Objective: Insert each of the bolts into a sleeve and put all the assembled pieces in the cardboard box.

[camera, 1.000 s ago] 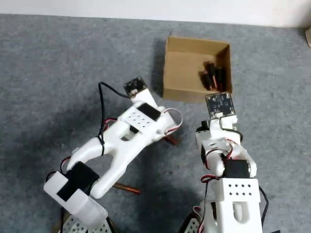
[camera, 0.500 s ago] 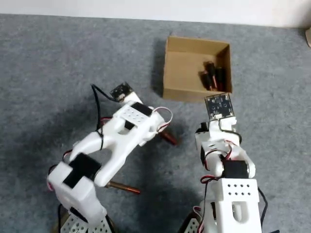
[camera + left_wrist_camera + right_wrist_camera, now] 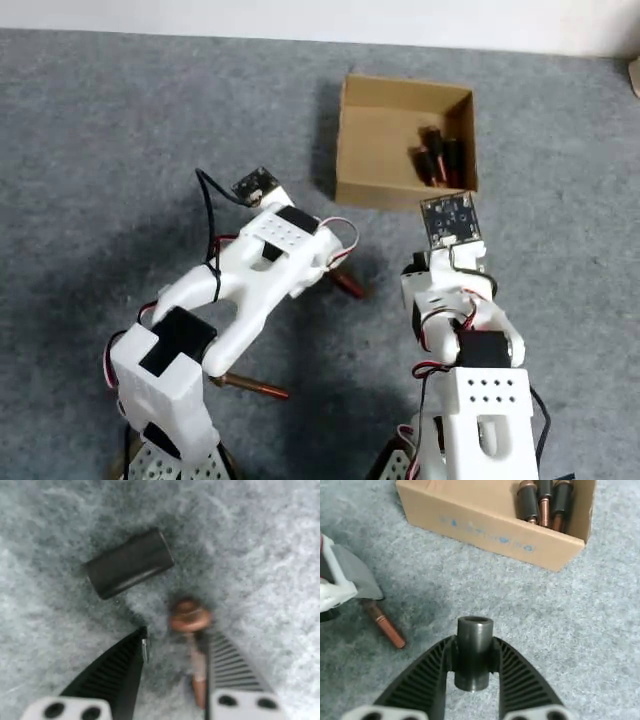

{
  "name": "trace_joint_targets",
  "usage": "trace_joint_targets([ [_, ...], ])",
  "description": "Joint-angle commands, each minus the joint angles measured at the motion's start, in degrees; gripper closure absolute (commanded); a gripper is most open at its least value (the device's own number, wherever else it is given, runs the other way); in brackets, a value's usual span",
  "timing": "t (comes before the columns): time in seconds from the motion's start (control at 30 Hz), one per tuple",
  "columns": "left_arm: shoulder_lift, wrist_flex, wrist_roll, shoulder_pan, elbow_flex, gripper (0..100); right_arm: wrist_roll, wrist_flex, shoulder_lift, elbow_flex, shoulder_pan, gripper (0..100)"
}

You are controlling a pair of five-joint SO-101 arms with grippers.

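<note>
My left gripper (image 3: 175, 632) hovers low over the carpet, open, with a copper bolt (image 3: 192, 630) lying against the inner side of one finger. A loose black sleeve (image 3: 129, 562) lies on the carpet just beyond the fingertips. From above, that bolt (image 3: 346, 284) sticks out from under the left gripper (image 3: 325, 270). My right gripper (image 3: 473, 645) is shut on an upright black sleeve (image 3: 474, 652), open end up, a short way in front of the cardboard box (image 3: 485, 522). Assembled pieces (image 3: 437, 155) lie in the box (image 3: 370, 150).
A second copper bolt (image 3: 255, 385) lies on the grey carpet near the left arm's base. The right arm (image 3: 462, 335) stands just below the box's near wall. Bare carpet stretches left of the box.
The left arm swung left and back a little, uncovering more of the bolt under its gripper. The right arm and its sleeve have stayed still.
</note>
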Motion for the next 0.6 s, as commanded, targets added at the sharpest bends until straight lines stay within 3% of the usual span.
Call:
trace_joint_targets([
  [0.0, 0.0, -0.3, 0.0, -0.2, -2.2, 98, 0.6, -1.5, -1.0, -0.5, 0.2, 99.3],
  [0.17, -0.3, 0.5, -0.9, 0.2, -2.2, 99, 0.6, -1.5, -1.0, -0.5, 0.2, 99.3],
  [0.27, -0.7, 3.2, -6.2, 2.6, -2.5, 100, 0.6, -1.5, -1.0, -0.5, 0.2, 99.3],
  [0.33, -2.2, 6.1, -12.3, 4.6, -2.9, 100, 0.6, -1.5, -1.0, -0.5, 0.2, 99.3],
  [0.5, -9.2, 12.1, -37.1, 10.2, -2.2, 100, 0.6, -1.5, -1.0, -0.5, 0.1, 99.3],
  [0.57, -11.9, 12.0, -43.7, 10.9, 0.0, 100, 0.6, -1.5, -1.0, -0.4, -1.1, 99.3],
])
